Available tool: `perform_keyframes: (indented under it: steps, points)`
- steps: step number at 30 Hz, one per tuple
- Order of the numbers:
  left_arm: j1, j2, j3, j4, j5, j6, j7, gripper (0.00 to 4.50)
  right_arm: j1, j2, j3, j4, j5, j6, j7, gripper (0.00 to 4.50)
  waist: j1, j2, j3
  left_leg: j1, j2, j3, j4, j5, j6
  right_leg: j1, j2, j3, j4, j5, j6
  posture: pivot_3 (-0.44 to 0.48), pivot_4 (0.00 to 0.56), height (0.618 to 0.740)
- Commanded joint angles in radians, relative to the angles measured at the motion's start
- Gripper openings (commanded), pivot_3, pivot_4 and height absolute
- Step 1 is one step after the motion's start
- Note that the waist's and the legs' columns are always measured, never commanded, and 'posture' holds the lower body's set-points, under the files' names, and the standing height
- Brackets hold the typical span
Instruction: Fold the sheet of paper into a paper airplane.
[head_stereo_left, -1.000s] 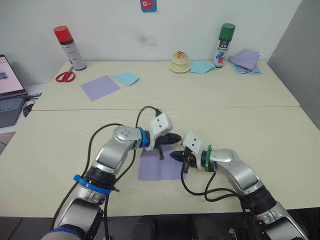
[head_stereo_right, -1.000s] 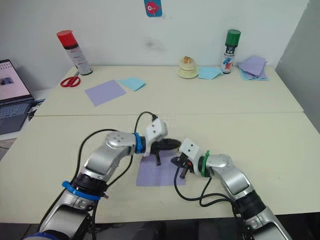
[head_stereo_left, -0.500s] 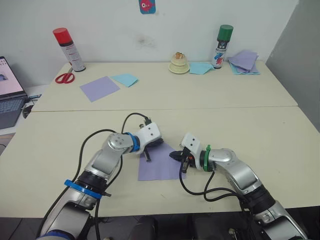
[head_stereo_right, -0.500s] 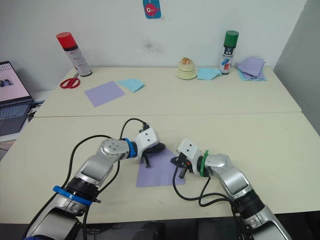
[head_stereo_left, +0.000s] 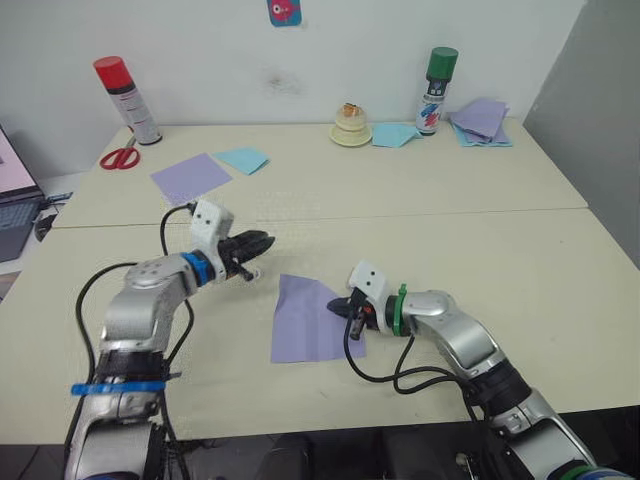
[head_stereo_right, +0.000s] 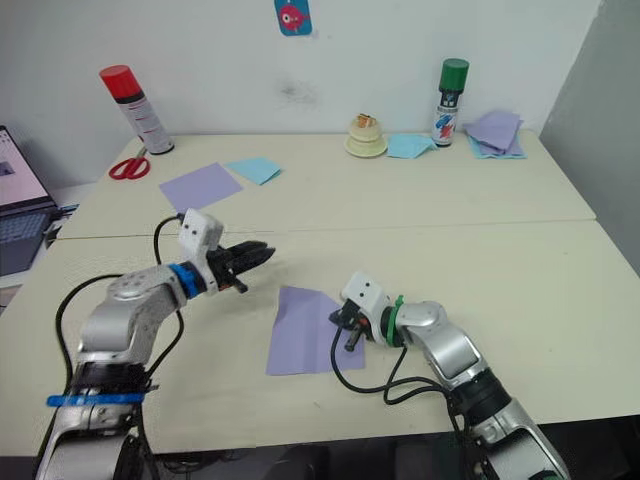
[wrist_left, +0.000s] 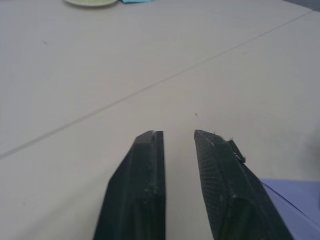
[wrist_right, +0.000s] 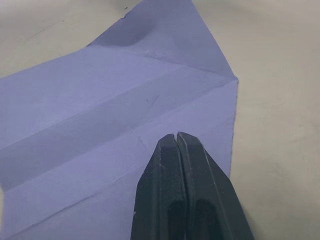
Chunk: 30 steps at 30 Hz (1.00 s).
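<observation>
The sheet of paper (head_stereo_left: 305, 322) lies flat near the table's front middle. It is lavender, with crease lines and its far right corner folded over (wrist_right: 165, 37). My right gripper (head_stereo_left: 344, 308) is shut, and its joined tips (wrist_right: 176, 136) rest over the sheet's right edge. My left gripper (head_stereo_left: 266, 240) hovers to the left of the sheet, off the paper and pointing past its far side. Its fingers (wrist_left: 147, 165) stand open by a narrow gap with nothing between them. The paper airplane is out of view.
At the back left stand a red-capped spray can (head_stereo_left: 118, 88), scissors (head_stereo_left: 118, 157), a smooth lavender sheet (head_stereo_left: 190, 177) and a light blue sheet (head_stereo_left: 244, 159). At the back right are a cream round object (head_stereo_left: 348, 128), a green-capped can (head_stereo_left: 431, 78) and a stack of purple sheets (head_stereo_left: 480, 118). A laptop (head_stereo_left: 15, 190) sits far left.
My left gripper has left the sheet's far edge and drawn back to the left, off the paper. The right gripper stays at the sheet's right edge. The camera has shifted slightly.
</observation>
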Motion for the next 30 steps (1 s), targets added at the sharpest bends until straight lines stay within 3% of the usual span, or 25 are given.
perform_keyframes:
  steps: [1, 4, 16, 26, 30]
  points:
    - [0.097, 0.003, 0.035, -0.136, -0.109, 0.120, -0.008, 2.25, -0.016, 0.005, 0.006, 0.031, -0.014, -0.009, 0.002, 0.00, 0.004, 0.000, 0.000, 0.000, 0.000, 0.000, 0.000, 0.000, 0.000, 0.000, 0.000, 0.000, 0.000, 0.000, 0.000, 0.000, 0.150, 0.740]
    - [0.142, -0.019, 0.013, -0.181, -0.121, 0.169, 0.040, 3.16, -0.018, 0.006, 0.006, 0.040, -0.017, -0.016, 0.007, 0.00, 0.012, 0.000, 0.000, 0.000, 0.000, -0.001, 0.000, 0.000, 0.000, 0.000, 0.000, -0.001, 0.000, 0.000, 0.000, 0.000, 0.150, 0.740]
    - [0.095, -0.064, -0.093, -0.130, -0.052, 0.101, 0.080, 3.16, -0.013, -0.001, 0.002, 0.038, -0.018, -0.012, 0.008, 0.00, 0.027, 0.000, 0.000, 0.000, 0.000, 0.000, 0.000, 0.000, -0.001, 0.000, 0.000, -0.001, -0.001, 0.000, 0.000, 0.000, 0.150, 0.740]
    - [0.054, -0.043, -0.108, -0.094, -0.062, 0.091, 0.021, 0.07, -0.014, -0.007, -0.028, 0.017, -0.008, 0.017, -0.012, 0.00, 0.027, 0.000, 0.000, -0.001, -0.001, 0.000, 0.000, 0.000, -0.001, 0.000, 0.000, -0.001, -0.001, 0.000, 0.000, 0.000, 0.150, 0.740]
    - [0.043, -0.027, -0.118, -0.082, -0.057, 0.104, 0.001, 0.02, -0.012, -0.011, -0.037, -0.007, 0.001, 0.040, -0.010, 0.00, 0.027, 0.000, 0.000, -0.001, -0.001, -0.001, 0.000, 0.000, -0.001, 0.000, 0.000, -0.001, -0.001, 0.000, 0.000, 0.000, 0.150, 0.740]
